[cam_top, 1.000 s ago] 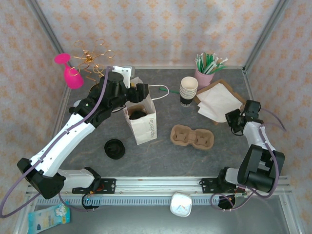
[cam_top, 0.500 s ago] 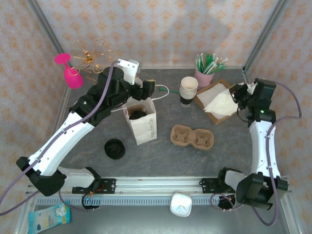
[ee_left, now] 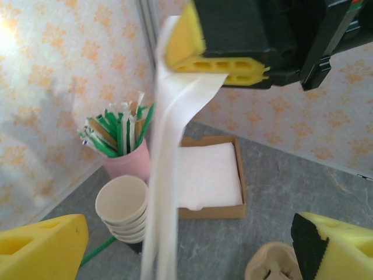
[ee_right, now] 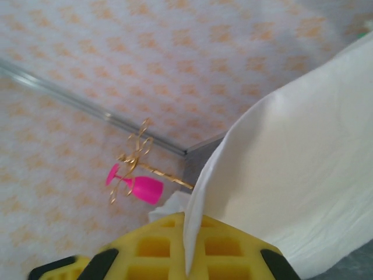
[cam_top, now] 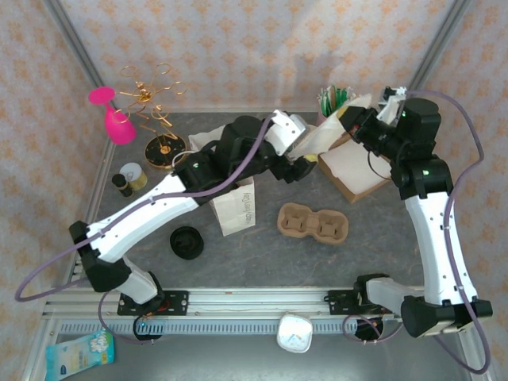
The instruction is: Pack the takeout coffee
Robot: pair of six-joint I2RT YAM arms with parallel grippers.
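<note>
A flat black lid (cam_top: 186,242) lies on the desk (cam_top: 262,262) close to the arm bases. It is well away from the left fingers (ee_left: 187,248), off to their left. A brown cup holder (cam_top: 313,222) sits on the desk near those fingers and lower down.

The white paper bag (cam_top: 238,210) stands up under the left arm, back behind the fingers. The arm covers the top of the bag, so I cannot tell if the takeout coffee is inside.

The left fingers are spread wide apart and hold nothing. A long white napkin (ee_left: 160,192) hangs down in the gap between them. I cannot tell if it touches either one.

The right fingers (ee_left: 180,55) are just above the left ones. They are squeezed tight on the top of the napkin, and it dangles from them.

Past the left fingers, a stack of paper cups (ee_left: 122,207) stands on the desk. Behind the cups is a pink cup of green and white straws (ee_left: 125,160). Beside it is a flat brown box of napkins (ee_left: 210,175).

Far off to the left of both fingers, by the wall, a pink glass (cam_top: 115,119) hangs on a gold wire rack (cam_top: 155,111).
</note>
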